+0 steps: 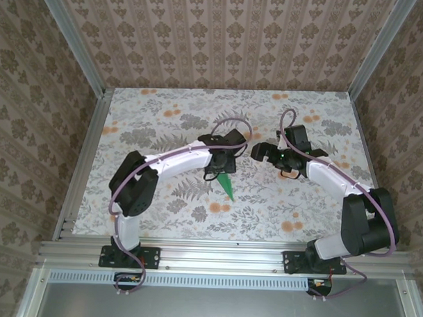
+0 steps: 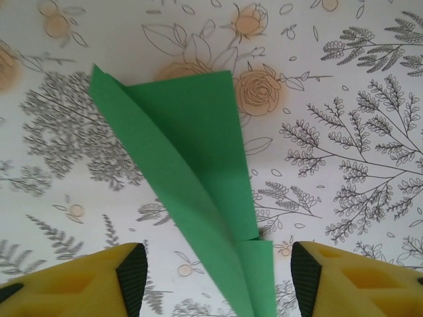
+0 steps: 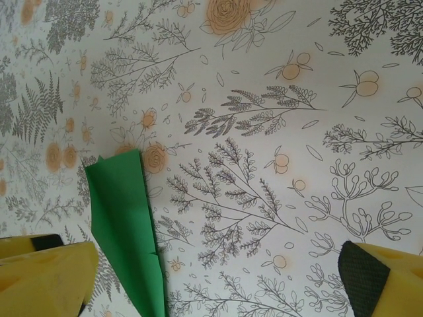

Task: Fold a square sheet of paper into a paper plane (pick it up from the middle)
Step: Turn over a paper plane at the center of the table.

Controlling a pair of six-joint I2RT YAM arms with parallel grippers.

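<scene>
The square sheet of paper lies folded into a narrow, bright-green paper plane (image 1: 226,185) on the flowered table, its point toward the near edge. In the left wrist view the paper plane (image 2: 198,165) shows a centre crease and raised wings. My left gripper (image 2: 218,281) hovers over its wide end, open, with a gap between the paper and each black pad (image 2: 132,274). The left gripper (image 1: 216,171) sits just above the plane's wide end. My right gripper (image 1: 259,152) is to the right of it, wide open and empty. In the right wrist view the paper plane (image 3: 122,218) lies beside the left finger (image 3: 46,277).
The flowered table (image 1: 164,129) is bounded by aluminium rails and patterned walls on three sides. Both arms reach in from the near edge and meet near the middle. Purple cables loop above each wrist.
</scene>
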